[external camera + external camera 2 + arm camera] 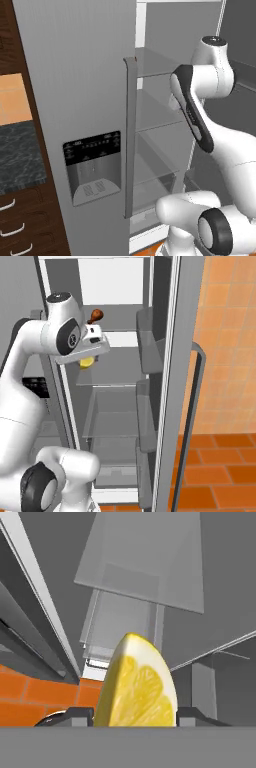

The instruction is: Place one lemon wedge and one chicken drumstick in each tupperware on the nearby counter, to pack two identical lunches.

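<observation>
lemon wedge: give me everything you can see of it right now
The lemon wedge is bright yellow with a smooth rind along its curved back and a paler cut face showing segment lines. In the hand view it stands point-up between the two dark fingertips of the tool, which bracket its base on either side. In the right base view it is a small yellow patch under the hand, inside the open fridge.

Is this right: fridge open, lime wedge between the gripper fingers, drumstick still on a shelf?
Not quite. It's a lemon wedge, yellow, between the gripper fingers in the hand view. The fridge is open and the drumstick sits on a shelf in the right base view.
</observation>
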Available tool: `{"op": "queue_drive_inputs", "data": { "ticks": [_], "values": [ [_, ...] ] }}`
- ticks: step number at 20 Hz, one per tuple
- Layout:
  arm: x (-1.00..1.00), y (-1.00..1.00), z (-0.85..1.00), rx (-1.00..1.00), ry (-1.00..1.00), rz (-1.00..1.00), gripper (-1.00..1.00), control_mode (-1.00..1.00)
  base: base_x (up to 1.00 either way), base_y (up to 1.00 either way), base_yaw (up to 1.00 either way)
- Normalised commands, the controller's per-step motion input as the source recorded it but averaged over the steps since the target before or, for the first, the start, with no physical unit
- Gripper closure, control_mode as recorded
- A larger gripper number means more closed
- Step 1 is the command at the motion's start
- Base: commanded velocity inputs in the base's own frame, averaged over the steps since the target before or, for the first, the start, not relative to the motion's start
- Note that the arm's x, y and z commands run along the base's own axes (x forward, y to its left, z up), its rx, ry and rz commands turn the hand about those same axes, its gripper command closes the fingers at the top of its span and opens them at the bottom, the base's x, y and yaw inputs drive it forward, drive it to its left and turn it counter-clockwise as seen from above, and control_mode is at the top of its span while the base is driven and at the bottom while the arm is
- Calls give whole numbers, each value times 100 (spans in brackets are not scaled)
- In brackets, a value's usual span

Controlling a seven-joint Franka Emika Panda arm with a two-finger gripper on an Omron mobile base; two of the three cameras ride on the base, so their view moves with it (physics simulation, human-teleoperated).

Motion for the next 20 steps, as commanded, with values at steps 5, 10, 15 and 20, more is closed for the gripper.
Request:
{"op": "queue_drive_inputs", "data": {
  "ticks": [5,10,15,20],
  "values": [
    [-100,3,-100,4,-11,-24,100,-100,0,0,0],
    [-81,15,-41,5,10,-23,100,-100,0,0,0],
    [-86,0,49,5,31,-13,100,-100,0,0,0],
    [-53,-1,16,11,6,0,100,-100,0,0,0]
  ]
}}
